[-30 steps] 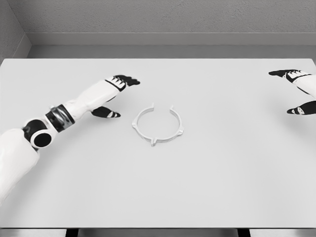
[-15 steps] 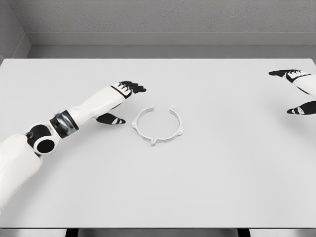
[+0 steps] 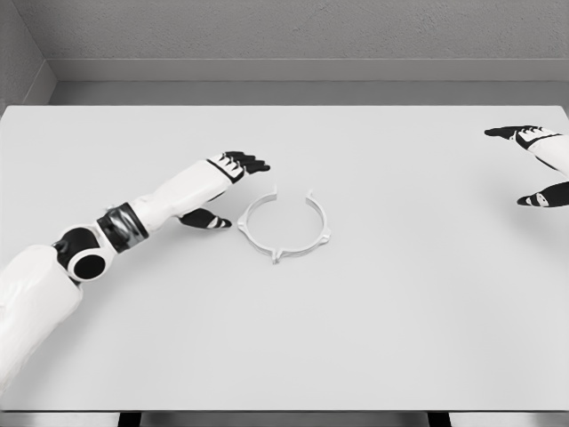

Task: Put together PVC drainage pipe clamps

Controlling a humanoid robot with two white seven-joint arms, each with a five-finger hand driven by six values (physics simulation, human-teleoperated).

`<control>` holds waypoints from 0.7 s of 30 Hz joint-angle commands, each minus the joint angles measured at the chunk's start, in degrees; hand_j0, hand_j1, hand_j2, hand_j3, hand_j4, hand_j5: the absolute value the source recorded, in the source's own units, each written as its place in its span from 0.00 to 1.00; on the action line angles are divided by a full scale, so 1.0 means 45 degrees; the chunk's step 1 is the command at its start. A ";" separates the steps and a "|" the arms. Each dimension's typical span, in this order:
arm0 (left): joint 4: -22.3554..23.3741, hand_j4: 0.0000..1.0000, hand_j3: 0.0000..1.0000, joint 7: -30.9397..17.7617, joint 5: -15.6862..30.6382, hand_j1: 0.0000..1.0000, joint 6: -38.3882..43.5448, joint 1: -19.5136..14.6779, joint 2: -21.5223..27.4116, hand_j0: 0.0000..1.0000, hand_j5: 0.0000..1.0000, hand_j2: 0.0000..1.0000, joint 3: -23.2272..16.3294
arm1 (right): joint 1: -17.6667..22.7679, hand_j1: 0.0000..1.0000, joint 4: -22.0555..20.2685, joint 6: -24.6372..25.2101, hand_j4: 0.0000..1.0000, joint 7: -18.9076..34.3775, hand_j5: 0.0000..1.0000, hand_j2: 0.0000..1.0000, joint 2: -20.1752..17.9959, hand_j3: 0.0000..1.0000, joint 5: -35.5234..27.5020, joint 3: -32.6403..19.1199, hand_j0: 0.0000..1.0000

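Note:
A white ring-shaped pipe clamp (image 3: 284, 224) lies flat near the middle of the table (image 3: 293, 338), its gap facing the far side, with small tabs around its rim. My left hand (image 3: 229, 189) hovers just left of the clamp, fingers spread and holding nothing; its black thumb almost reaches the clamp's left edge. My right hand (image 3: 533, 165) rests at the far right edge of the view, open and holding nothing, far from the clamp.
The white table ends in a grey wall (image 3: 284, 36) at the back. Its front edge runs along the bottom of the picture.
My left hand has moved right and slightly nearer to me, closing on the clamp's left side. The clamp and the right hand have not moved.

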 commanded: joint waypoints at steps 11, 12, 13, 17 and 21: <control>0.0064 1.00 1.00 0.0007 -0.0127 1.00 0.0002 0.0020 -0.0437 1.00 1.00 1.00 -0.0005 | 0.0000 1.00 -0.0033 0.0029 1.00 -0.0013 1.00 1.00 -0.0017 1.00 -0.0094 -0.0003 1.00; 0.0064 1.00 1.00 0.0007 -0.0205 1.00 0.0002 0.0039 -0.0554 1.00 1.00 1.00 -0.0005 | 0.0000 1.00 -0.0014 0.0029 1.00 -0.0013 1.00 1.00 -0.0017 1.00 -0.0094 -0.0003 1.00; 0.0064 1.00 1.00 0.0007 -0.0205 1.00 0.0002 0.0078 -0.0613 1.00 1.00 1.00 -0.0004 | 0.0000 1.00 -0.0014 0.0029 1.00 -0.0013 1.00 1.00 -0.0017 1.00 -0.0094 -0.0003 1.00; 0.0064 1.00 1.00 0.0007 -0.0205 1.00 0.0002 0.0078 -0.0613 1.00 1.00 1.00 -0.0004 | 0.0000 1.00 -0.0033 0.0029 1.00 0.0006 1.00 1.00 -0.0017 1.00 -0.0094 -0.0003 1.00; 0.0064 1.00 1.00 0.0007 -0.0205 1.00 0.0002 0.0078 -0.0769 1.00 1.00 1.00 -0.0004 | 0.0000 1.00 -0.0014 0.0029 1.00 -0.0013 1.00 1.00 -0.0017 1.00 -0.0094 -0.0003 1.00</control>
